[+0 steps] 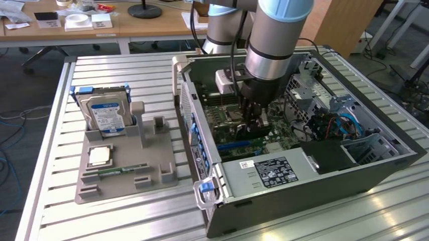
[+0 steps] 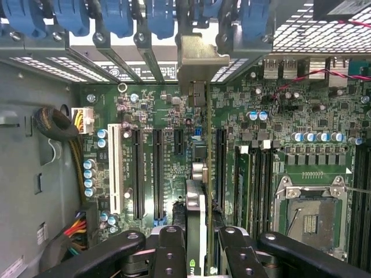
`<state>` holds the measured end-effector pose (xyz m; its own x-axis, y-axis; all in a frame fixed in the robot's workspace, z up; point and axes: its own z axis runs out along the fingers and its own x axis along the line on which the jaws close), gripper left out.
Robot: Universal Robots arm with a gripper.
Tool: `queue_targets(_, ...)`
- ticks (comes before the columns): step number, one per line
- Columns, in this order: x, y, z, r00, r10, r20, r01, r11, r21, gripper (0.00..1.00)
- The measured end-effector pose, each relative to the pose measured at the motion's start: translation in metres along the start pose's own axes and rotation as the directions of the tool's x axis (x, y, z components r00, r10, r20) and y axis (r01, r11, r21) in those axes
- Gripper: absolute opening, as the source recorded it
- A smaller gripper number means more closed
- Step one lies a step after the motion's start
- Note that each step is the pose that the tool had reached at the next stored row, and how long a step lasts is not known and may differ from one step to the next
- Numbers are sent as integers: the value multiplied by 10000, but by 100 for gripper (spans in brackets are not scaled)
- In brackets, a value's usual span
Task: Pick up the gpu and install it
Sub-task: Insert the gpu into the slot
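The black two-fingered hand reaches down inside the open dark-grey computer case, its fingers pressed against the two flat sides of the gpu, a thin flat dark expansion card seen edge-on in the wrist view. The gpu stands upright on its long edge over the green motherboard, in line with the long black expansion slots and between two of them. Its silvery metal bracket sits at the rear wall of the case, in the row of slot openings under the blue plastic latches. I cannot tell whether the card's lower edge is seated in a slot. Beside the card on the motherboard lies the open square metal processor socket. The case lies on its side on the slatted aluminium counter, taking up the half toward the exterior view's right edge, with a grey power supply with a black label at its near end. Toward the counter's edge on the exterior view's left stands a grey plastic holder, well apart from the hand. It carries an upright silver hard drive with a blue label, a small square silvery chip and a slim green memory stick.
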<state>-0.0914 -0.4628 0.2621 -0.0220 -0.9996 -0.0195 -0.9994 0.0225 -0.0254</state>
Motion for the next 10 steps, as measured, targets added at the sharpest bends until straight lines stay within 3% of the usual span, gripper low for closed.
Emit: queue_targets(10, 1, 31, 22, 9998, 217, -7, -217, 9998, 6, 27)
